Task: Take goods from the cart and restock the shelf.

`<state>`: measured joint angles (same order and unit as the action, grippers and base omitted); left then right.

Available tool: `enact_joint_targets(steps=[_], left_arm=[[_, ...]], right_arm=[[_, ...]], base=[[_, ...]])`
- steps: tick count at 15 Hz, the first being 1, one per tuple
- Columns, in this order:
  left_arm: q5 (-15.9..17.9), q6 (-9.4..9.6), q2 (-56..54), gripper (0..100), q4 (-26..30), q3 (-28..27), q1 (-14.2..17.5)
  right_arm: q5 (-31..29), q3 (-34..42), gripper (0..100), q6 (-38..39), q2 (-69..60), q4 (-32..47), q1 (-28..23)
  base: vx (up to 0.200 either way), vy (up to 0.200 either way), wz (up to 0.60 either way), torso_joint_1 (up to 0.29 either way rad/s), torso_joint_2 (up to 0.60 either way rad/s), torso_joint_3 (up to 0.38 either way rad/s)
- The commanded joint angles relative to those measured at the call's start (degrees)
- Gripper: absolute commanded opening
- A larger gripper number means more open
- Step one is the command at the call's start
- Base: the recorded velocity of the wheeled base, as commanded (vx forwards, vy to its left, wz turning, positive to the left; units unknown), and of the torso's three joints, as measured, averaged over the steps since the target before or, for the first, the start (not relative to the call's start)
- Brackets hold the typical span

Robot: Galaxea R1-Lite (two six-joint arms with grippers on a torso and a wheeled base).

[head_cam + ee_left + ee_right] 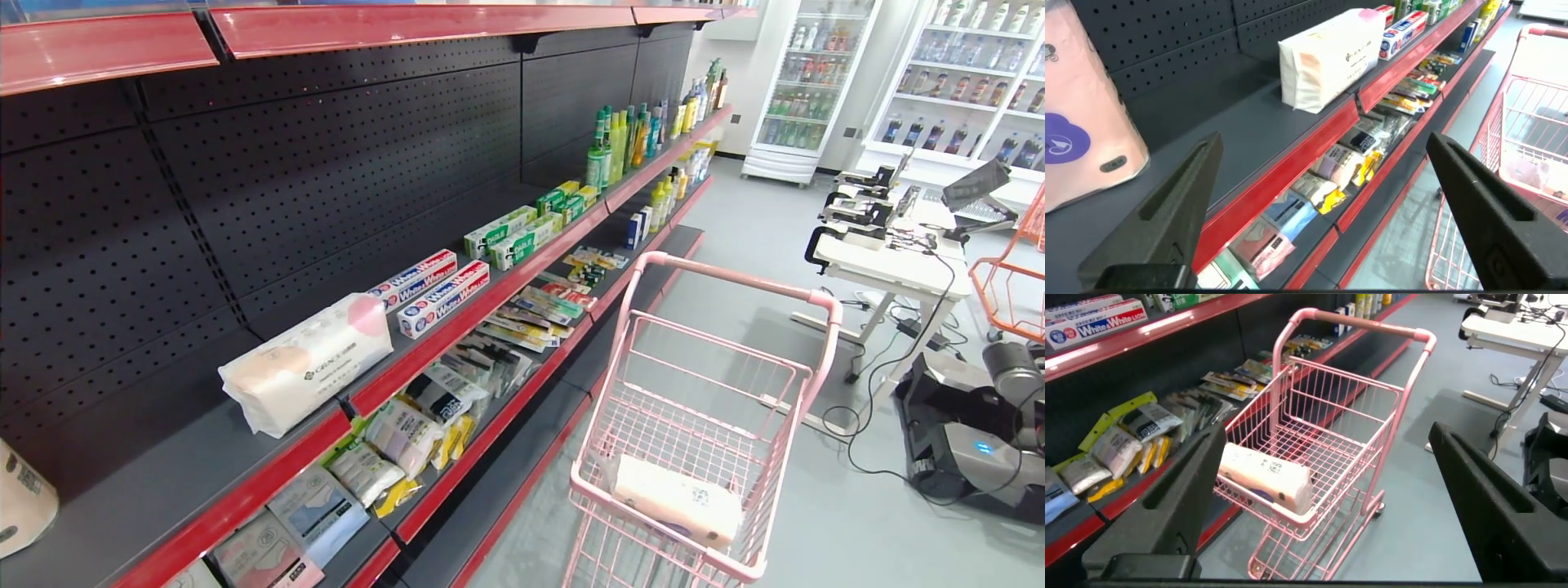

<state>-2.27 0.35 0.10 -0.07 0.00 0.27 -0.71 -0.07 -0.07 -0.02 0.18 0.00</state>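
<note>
A pink cart (pixel 820 306) stands in the aisle to the right of the shelf (pixel 457 325). One white wrapped pack (pixel 678 500) lies in its basket. On the upper shelf board lies a white tissue pack (pixel 304 363), and a pink-wrapped paper pack (pixel 23 500) stands at the far left. My left gripper (pixel 1323 216) is open, held back in front of the shelf, pointing level toward it. My right gripper (pixel 1331 506) is open short of the cart (pixel 1351 322), pointing level toward it, with the pack (pixel 1264 478) ahead. Both hold nothing.
Toothpaste boxes (pixel 429 292), green boxes and bottles (pixel 620 139) line the shelf farther along. Several packets (pixel 408 433) fill the lower board. A white desk (pixel 894 265), an orange cart (pixel 1012 286) and glass fridges (pixel 804 82) stand to the right across grey floor.
</note>
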Motion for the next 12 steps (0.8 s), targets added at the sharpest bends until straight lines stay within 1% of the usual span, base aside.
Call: enact_joint_targets(steps=[1,12], left_arm=[[-0.02,0.0,0.08,100,-0.01,0.0,0.0],[-0.02,0.0,0.08,100,-0.01,0.0,0.0]], right_arm=[[0.0,0.07,100,-0.01,0.02,-0.01,0.0],[0.0,-0.01,100,-0.01,0.02,-0.01,0.0]], base=[[0.0,0.0,0.0,0.0,0.0,0.0],[0.0,0.0,0.0,0.0,0.0,0.0]])
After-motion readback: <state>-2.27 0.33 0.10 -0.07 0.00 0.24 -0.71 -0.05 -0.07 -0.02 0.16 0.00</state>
